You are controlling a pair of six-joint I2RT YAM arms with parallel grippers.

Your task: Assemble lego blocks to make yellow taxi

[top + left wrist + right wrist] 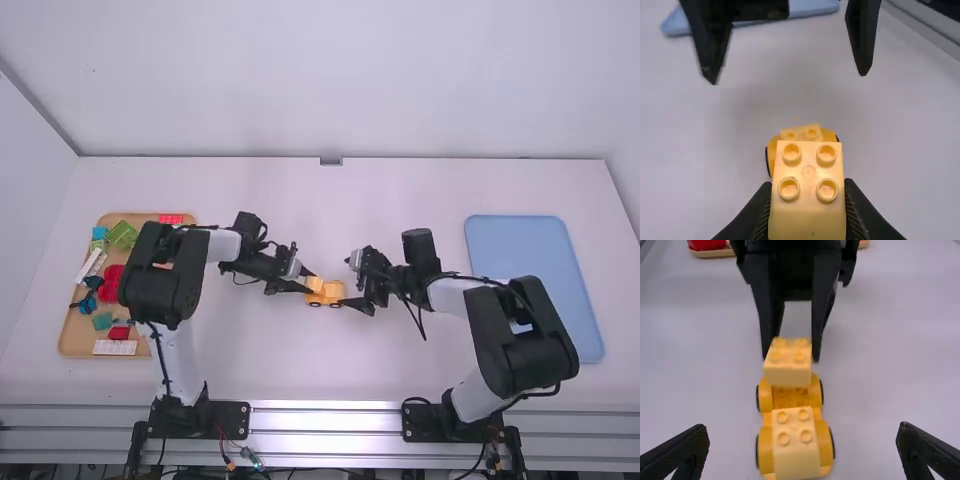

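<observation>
Left gripper [807, 195]: pinches the yellow two-by-two block [788, 371] narrowly, one finger at each of two opposite sides.
Yellow two-by-two block: hangs between the left fingertips, studs up, over the near end of the wheeled base [790, 400]; cannot tell whether touching or just above.
Wheeled base: lies below and just ahead of the left gripper, long axis running from there toward the right gripper [803, 440].
Mounted block [796, 452]: sits on the base's end farther from the left gripper, nearer the right.
Right gripper: stands wide and empty, with fingers apart from the mounted block, toward either side.
Next move: likely calls for lining up with the base's near end, then pressing straight down; risks tilting the base or missing its studs.
Yellow plastic: looks smooth and hard, pale on both blocks, deeper orange on the base; shows round raised studs and boxy sides.
Wheels [822, 391]: show dark, curved rims along both long sides of the base; may let it roll if pushed lengthwise.
Tan tray [75, 350]: lies well behind the left gripper, with mixed coloured blocks inside.
</observation>
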